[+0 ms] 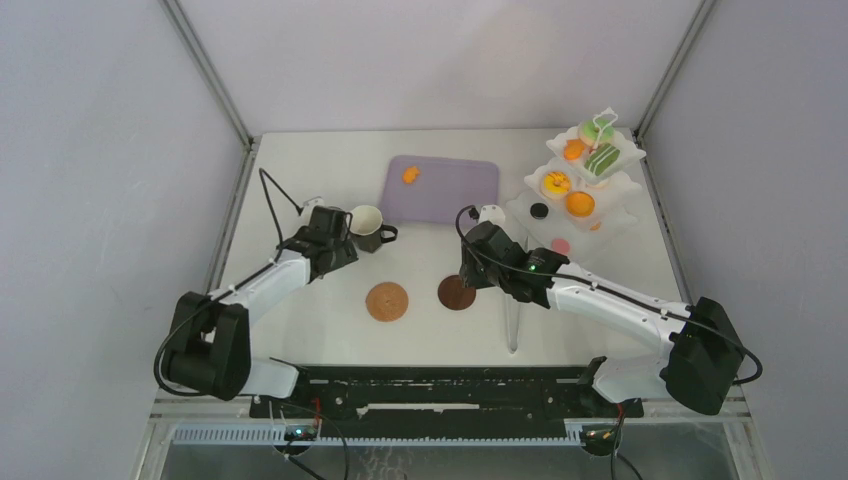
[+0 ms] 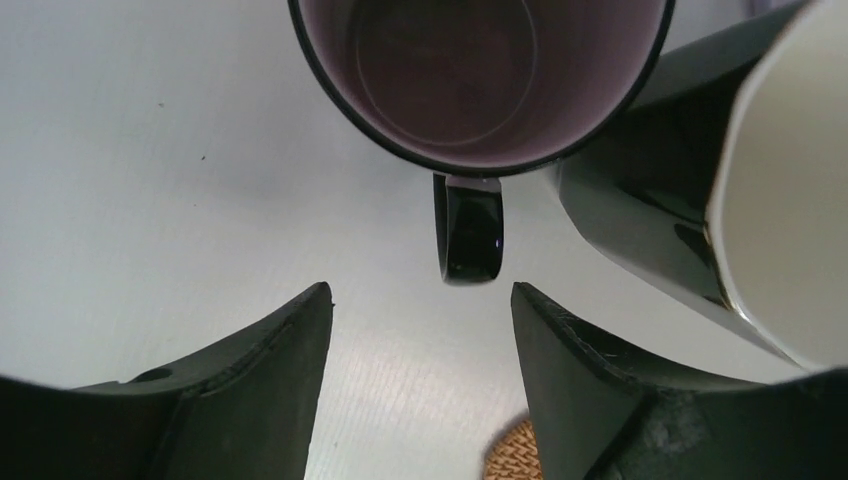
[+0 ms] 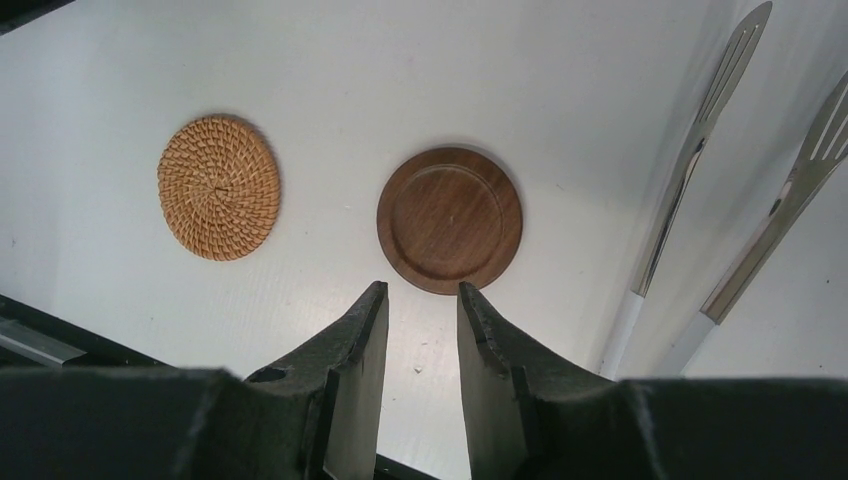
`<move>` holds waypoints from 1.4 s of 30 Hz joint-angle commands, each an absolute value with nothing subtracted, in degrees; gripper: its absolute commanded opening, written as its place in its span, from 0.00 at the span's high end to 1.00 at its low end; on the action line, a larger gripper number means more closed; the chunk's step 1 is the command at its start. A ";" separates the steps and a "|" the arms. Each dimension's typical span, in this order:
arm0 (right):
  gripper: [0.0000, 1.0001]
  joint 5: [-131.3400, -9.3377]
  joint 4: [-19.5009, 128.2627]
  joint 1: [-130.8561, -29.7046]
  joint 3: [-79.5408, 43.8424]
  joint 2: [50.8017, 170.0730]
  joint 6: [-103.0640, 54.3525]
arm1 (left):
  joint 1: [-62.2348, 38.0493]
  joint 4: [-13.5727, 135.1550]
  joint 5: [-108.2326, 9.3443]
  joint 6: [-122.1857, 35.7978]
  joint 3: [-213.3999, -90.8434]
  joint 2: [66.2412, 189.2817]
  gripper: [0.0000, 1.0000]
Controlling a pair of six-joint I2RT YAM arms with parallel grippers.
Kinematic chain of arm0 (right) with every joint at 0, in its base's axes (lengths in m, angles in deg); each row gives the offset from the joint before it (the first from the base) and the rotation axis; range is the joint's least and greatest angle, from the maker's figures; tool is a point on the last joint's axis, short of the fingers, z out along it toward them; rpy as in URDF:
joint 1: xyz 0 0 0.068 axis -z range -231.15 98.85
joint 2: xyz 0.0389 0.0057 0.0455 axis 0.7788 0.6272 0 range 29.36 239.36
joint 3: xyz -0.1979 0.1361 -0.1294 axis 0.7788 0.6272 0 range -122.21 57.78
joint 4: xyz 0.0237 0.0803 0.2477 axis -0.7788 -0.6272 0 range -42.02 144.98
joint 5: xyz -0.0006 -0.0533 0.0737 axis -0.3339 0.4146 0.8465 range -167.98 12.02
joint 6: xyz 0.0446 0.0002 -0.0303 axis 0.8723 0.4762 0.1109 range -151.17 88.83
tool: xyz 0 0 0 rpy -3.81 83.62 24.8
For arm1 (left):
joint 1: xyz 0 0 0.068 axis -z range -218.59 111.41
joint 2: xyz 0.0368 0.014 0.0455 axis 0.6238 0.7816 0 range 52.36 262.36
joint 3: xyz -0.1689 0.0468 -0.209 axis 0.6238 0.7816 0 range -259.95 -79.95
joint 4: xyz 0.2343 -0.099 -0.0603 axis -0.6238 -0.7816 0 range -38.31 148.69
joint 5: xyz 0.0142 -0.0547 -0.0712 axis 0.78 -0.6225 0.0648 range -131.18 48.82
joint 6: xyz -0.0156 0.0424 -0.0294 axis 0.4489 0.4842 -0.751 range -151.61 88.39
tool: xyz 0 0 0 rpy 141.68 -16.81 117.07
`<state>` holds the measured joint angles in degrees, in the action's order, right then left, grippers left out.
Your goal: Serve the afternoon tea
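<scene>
Both claws are empty. The left claw (image 2: 420,300) stands moderately wide with only bare table between its jaws. The glossy black handle (image 2: 468,232) of the mauve-lined ceramic mug (image 2: 480,80) points straight at that gap, just short of the fingertips. Close beside it is the dark glazed mug with a white inside (image 2: 780,180); I cannot tell whether the two touch. Both mugs sit on the table off the near left corner of the flat lilac rectangular tray (image 1: 455,195).

The right claw (image 3: 421,300) is narrow, with a slim gap and nothing in it. It hovers on the tray's near side, over the round dark wooden coaster (image 3: 450,220). The round woven straw coaster (image 3: 218,188) also lies nearer than the tray, more toward its left end. Both coasters are bare. The long white-handled metal tongs (image 3: 690,170) lie off the tray's near right corner.

Right of the tray, the white three-tier stand (image 1: 618,220) carries small colourful doughnuts and macarons (image 1: 580,203). One orange sweet (image 1: 410,174) lies in the tray's far left corner.

The sweets look nearly all served. The mugs are not: neither is on a coaster, so both moves remain, and perhaps that last sweet.
</scene>
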<state>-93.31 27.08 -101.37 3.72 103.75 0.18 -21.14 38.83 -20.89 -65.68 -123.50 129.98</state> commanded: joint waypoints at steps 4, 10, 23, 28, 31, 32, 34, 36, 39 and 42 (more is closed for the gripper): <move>0.60 -93.74 28.32 -101.25 2.14 102.82 -0.07 | -22.80 44.54 -20.05 -64.80 -127.65 133.66 0.38; 0.44 -93.36 28.97 -101.25 2.07 103.52 -0.09 | -23.29 45.09 -20.60 -63.26 -131.43 138.01 0.54; 0.33 -80.59 33.92 -98.37 1.41 105.88 -6.04 | -24.41 43.46 -23.55 -63.33 -134.68 138.90 0.92; 0.32 -79.98 32.29 -98.26 -3.96 110.53 -8.93 | -24.43 39.02 -20.79 -61.96 -134.29 134.53 1.00; 0.32 -79.68 32.78 -98.26 -5.84 111.72 -9.52 | -24.31 35.57 -19.43 -60.91 -131.33 127.25 1.00; 0.32 -79.70 33.11 -98.22 -6.08 111.97 -9.52 | -24.26 34.28 -19.71 -60.60 -130.29 124.56 1.00; 0.32 -80.30 33.40 -97.95 -6.11 112.35 -8.98 | -23.28 32.25 -20.24 -59.69 -128.49 118.49 1.00; 0.32 -80.77 33.34 -97.43 -6.11 112.50 -8.09 | -21.76 30.42 -20.72 -59.28 -126.37 113.01 1.00; 0.32 -81.86 33.13 -96.77 -6.11 112.59 -7.60 | -19.08 28.42 -23.83 -60.22 -122.43 105.23 1.00; 0.32 -81.36 32.80 -95.77 -6.11 112.74 -7.56 | -15.22 27.75 -26.72 -62.85 -119.68 100.00 1.00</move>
<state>-80.88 31.60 -97.00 -4.08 112.64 -7.66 -19.26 28.40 -22.86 -61.18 -123.20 105.30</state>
